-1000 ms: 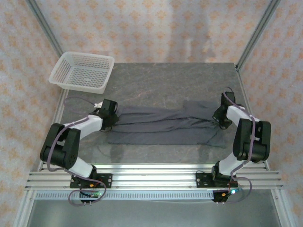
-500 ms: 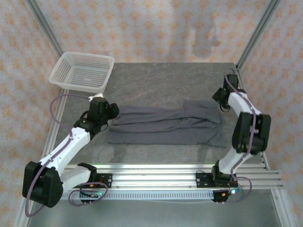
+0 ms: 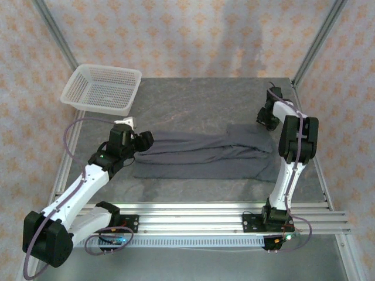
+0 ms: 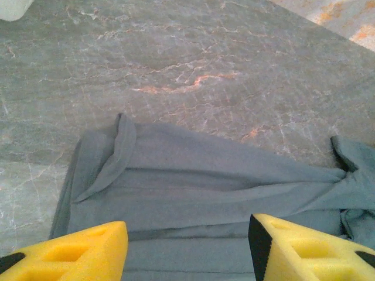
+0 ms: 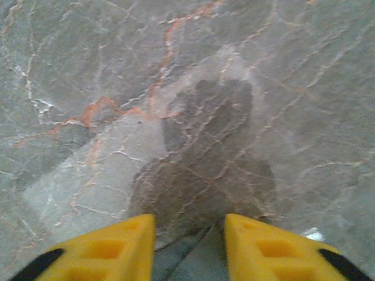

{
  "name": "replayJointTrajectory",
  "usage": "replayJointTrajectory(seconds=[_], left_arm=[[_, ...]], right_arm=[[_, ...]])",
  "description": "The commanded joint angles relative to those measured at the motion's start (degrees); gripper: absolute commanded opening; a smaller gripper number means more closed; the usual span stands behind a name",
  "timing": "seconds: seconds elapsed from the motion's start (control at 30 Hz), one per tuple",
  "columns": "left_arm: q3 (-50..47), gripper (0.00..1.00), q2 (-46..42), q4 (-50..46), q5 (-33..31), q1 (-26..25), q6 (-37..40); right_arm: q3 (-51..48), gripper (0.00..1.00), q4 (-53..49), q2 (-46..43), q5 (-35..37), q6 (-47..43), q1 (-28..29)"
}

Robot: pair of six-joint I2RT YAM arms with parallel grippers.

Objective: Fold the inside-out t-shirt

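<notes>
The inside-out t-shirt [image 3: 205,155] lies on the table as a long dark grey strip, folded lengthwise, with a sleeve flap at its right end. My left gripper [image 3: 146,140] hovers at the strip's left end. In the left wrist view its yellow fingers [image 4: 88,252] stand wide apart over the wrinkled cloth [image 4: 205,187], open and holding nothing. My right gripper [image 3: 263,121] sits just beyond the shirt's far right corner. In the right wrist view the right gripper [image 5: 188,246] is partly open and closing at the shirt's edge, with grey cloth between its fingertips.
A white mesh basket [image 3: 102,88] stands at the table's far left corner; its corner [image 4: 12,7] also shows in the left wrist view. Bare marble table [image 3: 199,99] stretches behind the shirt. Metal frame posts rise at the back corners, and rails run along the near edge.
Both grippers have let go of the shirt's ends and opened. The left arm stretched out and lifted off the left end. The right gripper moved back toward the far right corner.
</notes>
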Motion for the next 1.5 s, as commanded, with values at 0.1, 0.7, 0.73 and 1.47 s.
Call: replayJointTrajectory(seconds=[0.1,0.7,0.73,1.47], left_arm=[[-0.5,0.58,-1.1,-3.0,-2.7,-0.4,0.3],[1.1,0.6,0.1,-3.2,-3.9,-0.4,-0.9],[1.3,0.6,0.5,-3.3,-4.3,-0.4,-0.8],[1.9,0.58,4.4,-1.6,2.0,-0.8,-2.3]], right_arm=[[1.2,0.03,-4.0,-0.5,-0.8,0.8,0.7],[-42.4,0.0,7.3,-55.2,-0.4,13.7,1.2],[-46.9,0.0,6.5,-61.3,0.1,15.2,1.3],[-54.0,0.4,17.8,-62.3,-17.0,15.7,5.0]])
